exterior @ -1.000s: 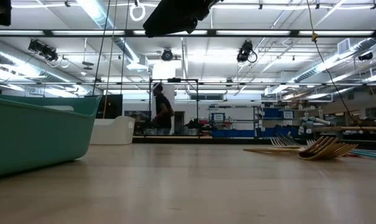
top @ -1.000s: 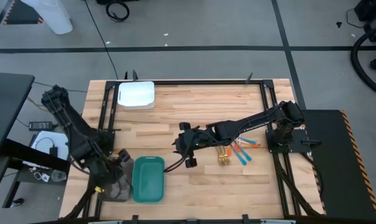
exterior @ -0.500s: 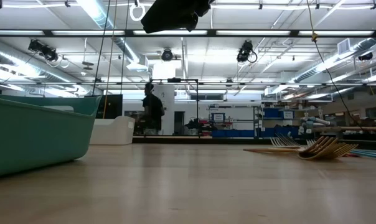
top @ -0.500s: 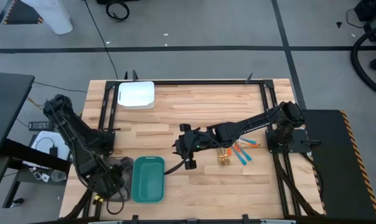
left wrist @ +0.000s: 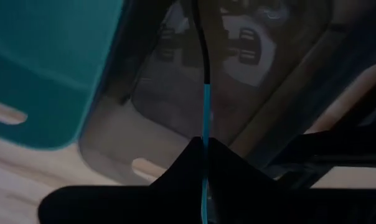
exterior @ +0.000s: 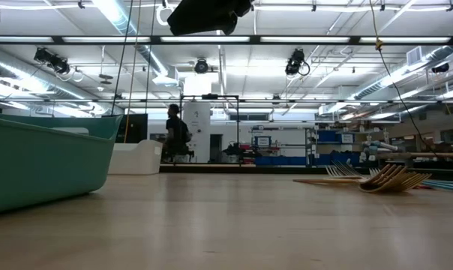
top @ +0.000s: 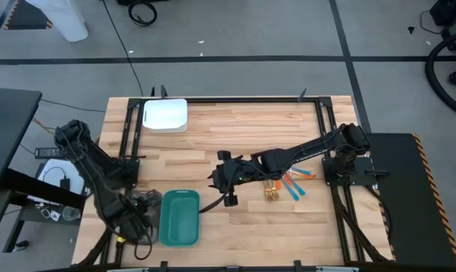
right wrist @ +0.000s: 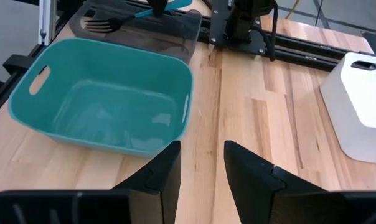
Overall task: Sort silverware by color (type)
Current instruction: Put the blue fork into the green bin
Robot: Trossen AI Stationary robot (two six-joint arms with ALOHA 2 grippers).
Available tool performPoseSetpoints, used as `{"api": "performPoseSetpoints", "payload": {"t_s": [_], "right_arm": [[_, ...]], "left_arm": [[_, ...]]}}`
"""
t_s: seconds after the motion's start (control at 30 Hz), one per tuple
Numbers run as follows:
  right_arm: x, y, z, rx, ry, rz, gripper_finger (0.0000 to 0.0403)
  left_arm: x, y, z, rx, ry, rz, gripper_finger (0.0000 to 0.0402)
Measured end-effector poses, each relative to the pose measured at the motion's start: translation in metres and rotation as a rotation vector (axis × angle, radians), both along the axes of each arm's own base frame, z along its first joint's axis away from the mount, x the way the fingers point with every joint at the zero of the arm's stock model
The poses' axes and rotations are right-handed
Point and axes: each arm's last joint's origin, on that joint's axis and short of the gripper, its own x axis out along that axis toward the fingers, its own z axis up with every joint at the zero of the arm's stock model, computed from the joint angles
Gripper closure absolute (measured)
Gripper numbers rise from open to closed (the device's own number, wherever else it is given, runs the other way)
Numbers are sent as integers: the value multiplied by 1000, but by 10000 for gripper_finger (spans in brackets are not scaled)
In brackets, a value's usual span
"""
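Note:
My left gripper (top: 137, 211) hangs over the grey tray (right wrist: 175, 34) at the table's near left corner, shut on a fork (right wrist: 122, 18) with dark tines and a teal-blue handle. Beside that tray stands the teal tray (top: 179, 217). The rest of the silverware (top: 277, 187) lies right of centre on the wood: gold forks in a pile, with teal-blue and orange pieces (top: 296, 183) next to them. My right gripper (top: 220, 185) hovers open above the table's middle, left of that pile, with nothing between its fingers (right wrist: 169, 165). My left gripper pinches the fork's teal-blue handle (left wrist: 206, 124) between its two fingers, which point down from above and lie across the fork. The fork lies about level, its dark tines (right wrist: 101, 25) reaching out over the grey tray. Whether they touch the tray, I cannot tell.
A white tray (top: 164, 115) stands at the far left of the table. Black frame rails (top: 228, 99) run along the table's edges. Bare wood lies between the teal tray and the silverware pile. A person walks in the room far behind the table (exterior: 174, 139).
My left gripper has moved toward the table's near edge and a little down, tipping until it points straight down over the grey tray, still shut on the fork. In the background the person has walked toward the left.

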Motion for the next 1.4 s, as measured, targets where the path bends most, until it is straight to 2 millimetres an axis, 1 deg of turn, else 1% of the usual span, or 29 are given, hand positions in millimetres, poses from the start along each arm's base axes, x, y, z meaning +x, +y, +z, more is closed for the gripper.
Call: {"api": "performPoseSetpoints", "payload": {"t_s": [0.17,0.33,0.43,0.63,0.93,1.3,1.4], "right_arm": [[0,0,0,-5,-2,8,270],[1,1,1,-6,-15,11,270],[1,1,1,-6,-16,12,270],[1,1,1,-3,-15,11,270],[2,1,3,2,-31,18,270],[2,1,4,-1,-43,23,270],[2,1,4,-15,-45,32,270]], "left_arm": [[1,-1,-1,-7,2,64,386],[8,-4,-13,11,81,130,386],[11,-6,-20,37,107,129,386],[14,-8,-25,35,146,148,386],[18,-17,-36,23,146,132,386],[21,-21,-39,-24,144,137,385],[20,-21,-39,-25,148,116,385]]}}
